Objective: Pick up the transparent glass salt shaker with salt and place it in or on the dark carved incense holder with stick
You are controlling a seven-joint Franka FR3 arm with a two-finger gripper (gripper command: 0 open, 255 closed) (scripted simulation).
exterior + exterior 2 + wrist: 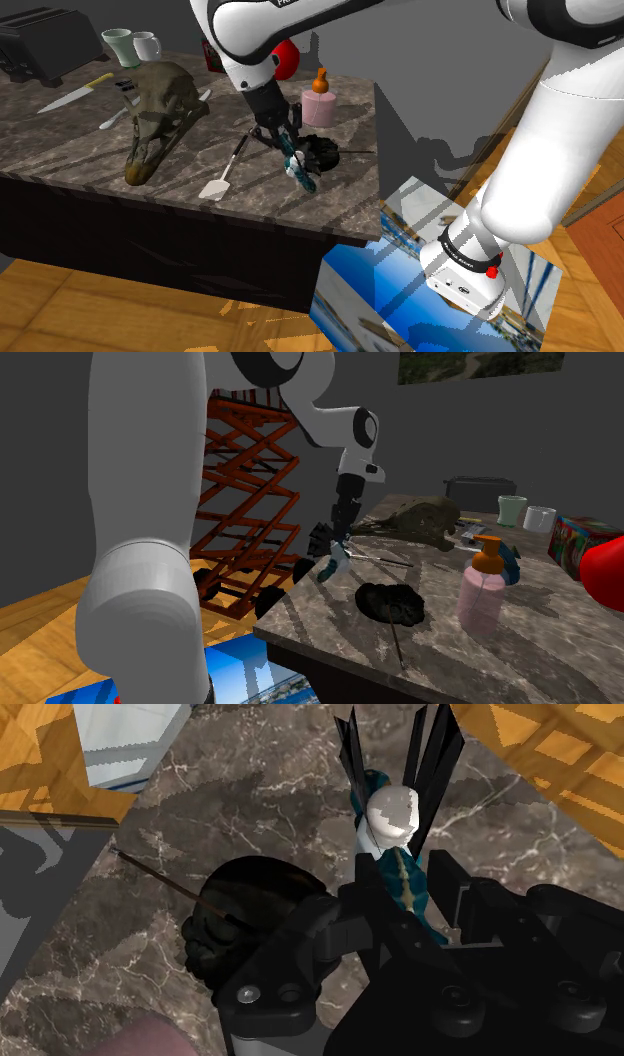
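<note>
My gripper [395, 749] has a teal-and-white salt shaker [392, 816] between its fingers, apparently clasped. A dark incense holder [250, 919] sits near the shaker on the marbled counter [260, 794], its thin stick [165, 884] slanting outward. Orange floor [560, 764] lies past the counter edge.

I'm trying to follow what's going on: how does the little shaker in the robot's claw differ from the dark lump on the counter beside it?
The salt shaker is slim, teal with a white top; the incense holder is squat and black. The shaker is clasped, tilted, in the gripper; the holder rests on the marble counter, a thin stick jutting from it. Both are small beside the arm.
</note>
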